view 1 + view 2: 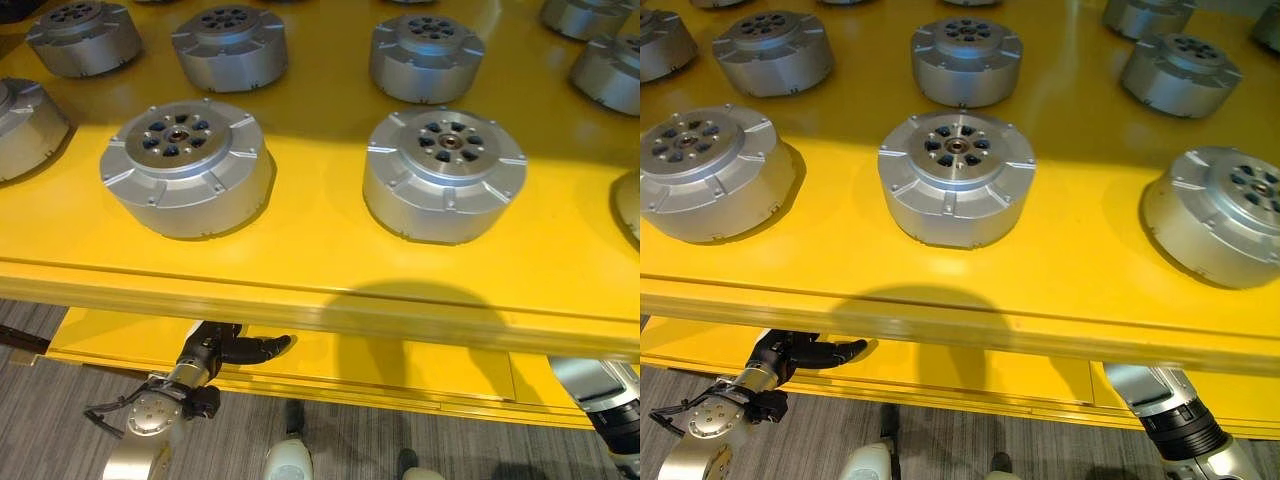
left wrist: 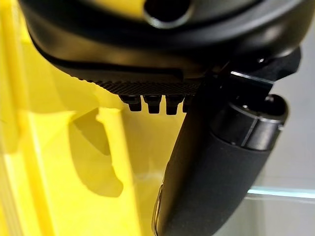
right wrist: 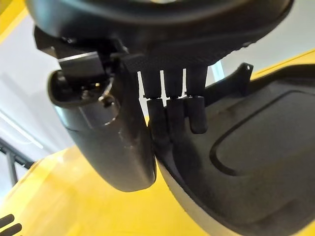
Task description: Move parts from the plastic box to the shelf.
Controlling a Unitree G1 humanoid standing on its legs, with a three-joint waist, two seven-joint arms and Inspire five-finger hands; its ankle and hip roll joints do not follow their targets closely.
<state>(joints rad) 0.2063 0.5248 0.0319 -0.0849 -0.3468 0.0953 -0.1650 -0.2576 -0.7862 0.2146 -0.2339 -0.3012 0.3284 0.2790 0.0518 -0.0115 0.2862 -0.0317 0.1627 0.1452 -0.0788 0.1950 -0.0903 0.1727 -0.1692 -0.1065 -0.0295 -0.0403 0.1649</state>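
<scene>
Several round silver metal parts stand on the yellow shelf [image 1: 320, 270]. The two nearest are one at the left [image 1: 187, 165] and one at the right [image 1: 445, 172]. My left hand [image 1: 235, 350] hangs below the shelf's front edge, open, its dark fingers stretched out and holding nothing; its thumb [image 2: 211, 172] shows in the left wrist view against yellow metal. My right arm [image 1: 1150, 395] comes in low on the right, under the shelf's edge. In the right wrist view my right hand [image 3: 108, 142] is closed on a dark moulded part, holding its edge between thumb and fingers.
More silver parts fill the back rows, such as one at the far left [image 1: 85, 35] and one at the far right [image 1: 610, 70]. A lower yellow level [image 1: 400, 365] juts out beneath the top board. Grey carpet [image 1: 60, 420] lies below.
</scene>
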